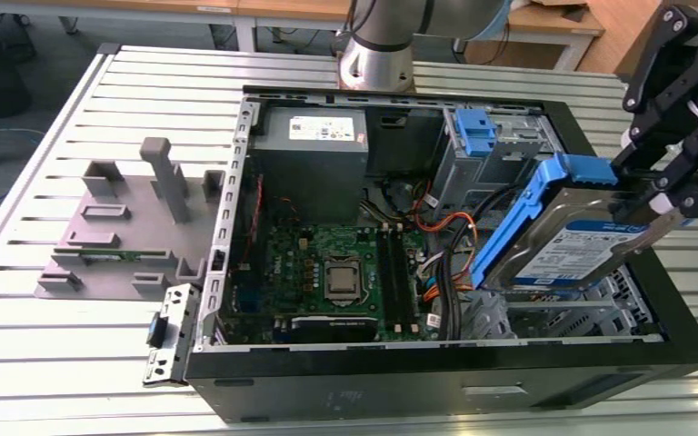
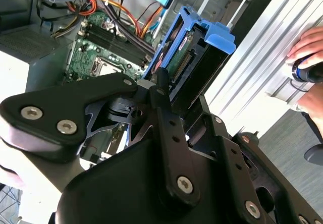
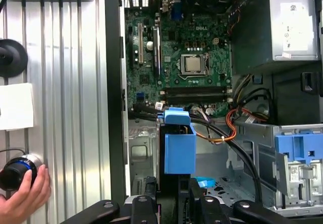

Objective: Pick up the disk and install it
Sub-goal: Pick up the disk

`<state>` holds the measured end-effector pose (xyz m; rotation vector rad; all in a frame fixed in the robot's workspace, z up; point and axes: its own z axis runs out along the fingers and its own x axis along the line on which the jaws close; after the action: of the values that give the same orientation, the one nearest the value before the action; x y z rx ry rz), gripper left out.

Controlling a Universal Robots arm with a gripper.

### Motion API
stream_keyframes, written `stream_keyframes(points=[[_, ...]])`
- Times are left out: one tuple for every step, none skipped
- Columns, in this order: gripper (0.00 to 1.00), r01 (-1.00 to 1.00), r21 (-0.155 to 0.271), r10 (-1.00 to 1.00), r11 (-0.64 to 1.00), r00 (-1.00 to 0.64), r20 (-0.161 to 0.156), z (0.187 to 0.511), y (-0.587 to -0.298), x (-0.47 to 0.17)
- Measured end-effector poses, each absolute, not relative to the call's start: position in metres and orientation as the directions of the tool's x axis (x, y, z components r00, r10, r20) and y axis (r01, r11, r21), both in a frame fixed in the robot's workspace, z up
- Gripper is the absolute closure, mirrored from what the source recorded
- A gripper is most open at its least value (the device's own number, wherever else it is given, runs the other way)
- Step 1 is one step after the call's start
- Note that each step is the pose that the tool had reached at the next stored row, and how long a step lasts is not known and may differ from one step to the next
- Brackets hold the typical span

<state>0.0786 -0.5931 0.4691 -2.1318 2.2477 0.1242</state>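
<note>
Right now we see the gripper [image 1: 653, 204] pinching the disk [image 1: 567, 245]: its black fingers [image 1: 694, 186] are clamped on the end of the drive toward the exterior view's right, with the jaws drawn in against the blue carrier rails. We find the disk held clear of any surface and steeply tilted. Its labelled face is turned toward the exterior camera and its lower end dips toward the open computer case [image 1: 446, 386], just above the metal drive cage [image 1: 573, 318]. In both wrist views the disk [image 2: 202, 37] [image 3: 179, 148] juts out ahead of the gripper [image 2: 160, 85] [image 3: 174, 204], edge-on, with the case interior behind it. On the case floor we note the green motherboard [image 1: 324, 263] toward the exterior view's left of the disk, and orange cables [image 1: 453, 222] between the two. At the far side of the case sit a grey power supply box [image 1: 313, 136] and, near it, a bare blue bracket [image 1: 476, 132] in an upper bay. The case rests on a slatted metal table [image 1: 34, 363], which also carries a grey fixture [image 1: 131, 227] well apart from the disk. In the first wrist view a person's hand [image 3: 22, 193] rests on a blue-ringed knob [image 3: 15, 171] on the table beside the case.
</note>
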Motion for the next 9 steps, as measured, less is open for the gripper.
stream_keyframes(points=[[0.65,-0.998,0.03,-0.995,0.052,-0.054,-0.085,0.469,-0.593,0.081],[0.65,-0.998,0.03,-0.995,0.052,-0.054,-0.085,0.469,-0.593,0.084],[0.65,-0.998,0.03,-0.995,0.052,-0.054,-0.085,0.468,-0.593,0.087],[0.65,-0.998,0.03,-0.995,0.052,-0.054,-0.085,0.468,-0.593,0.09],[0.65,-0.998,0.03,-0.995,0.052,-0.054,-0.085,0.468,-0.593,0.093],[0.65,-0.998,0.03,-0.995,0.052,-0.054,-0.085,0.468,-0.593,0.096],[0.65,-0.998,0.03,-0.995,0.052,-0.054,-0.085,0.468,-0.593,0.1],[0.65,-0.998,0.03,-0.995,0.052,-0.054,-0.085,0.467,-0.593,0.103],[0.65,-0.998,0.03,-0.995,0.052,-0.054,-0.085,0.467,-0.593,0.105]])
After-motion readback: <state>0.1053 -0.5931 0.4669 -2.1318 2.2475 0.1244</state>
